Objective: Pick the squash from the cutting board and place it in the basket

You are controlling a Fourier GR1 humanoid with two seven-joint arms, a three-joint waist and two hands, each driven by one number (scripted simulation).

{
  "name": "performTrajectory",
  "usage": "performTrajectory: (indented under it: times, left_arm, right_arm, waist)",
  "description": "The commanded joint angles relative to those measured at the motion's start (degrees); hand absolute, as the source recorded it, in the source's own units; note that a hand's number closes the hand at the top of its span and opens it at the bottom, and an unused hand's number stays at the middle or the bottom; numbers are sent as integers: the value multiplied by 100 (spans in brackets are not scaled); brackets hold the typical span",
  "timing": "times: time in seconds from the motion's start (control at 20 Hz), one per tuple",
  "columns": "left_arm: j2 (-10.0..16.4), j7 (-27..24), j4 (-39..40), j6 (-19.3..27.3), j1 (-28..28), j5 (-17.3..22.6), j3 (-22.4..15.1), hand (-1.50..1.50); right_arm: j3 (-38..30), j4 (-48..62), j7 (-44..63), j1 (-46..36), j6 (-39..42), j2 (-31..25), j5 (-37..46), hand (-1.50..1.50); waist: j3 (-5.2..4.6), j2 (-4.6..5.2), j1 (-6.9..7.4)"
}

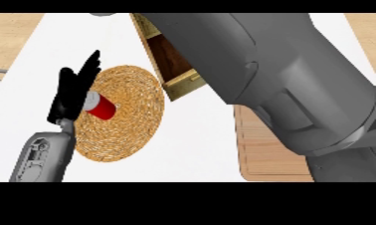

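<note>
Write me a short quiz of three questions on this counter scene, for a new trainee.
1. True or false: the squash is visible on the cutting board.
2. What colour is the body of the can at the left side of the basket?
3. Which hand shows? A: the left hand, open, fingers up. B: the right hand.
Key: 1 false; 2 red; 3 A.

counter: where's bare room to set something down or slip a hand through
Bare white counter lies between the basket and the cutting board, and again at the view's upper left, beyond the left hand. Crowded: the red can sits on the basket by that hand. The right forearm covers the view's right side.
</note>
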Motion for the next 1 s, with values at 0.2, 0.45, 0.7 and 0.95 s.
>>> performTrajectory:
  times: [0.2,0.45,0.7,0.95]
  left_arm:
    - [-147,-188,82,151,68,-170,-101,0]
    - [-277,-106,-269,120,370,-166,-254,0]
    - [-168,-151,-163,35,232,-125,-163,0]
    - [-154,-26,-268,31,250,-93,-115,0]
  right_arm:
    - [-184,475,-924,411,-71,46,106,150]
    - [-332,844,-1231,715,-500,128,164,150]
    - [-839,1009,-1114,1070,-906,317,-276,-150]
    - [-955,867,-1756,1563,-1572,322,-299,-150]
  waist:
    - [2,-6,-73]
    - [2,12,31]
    - [0,44,80]
    - [5,22,42]
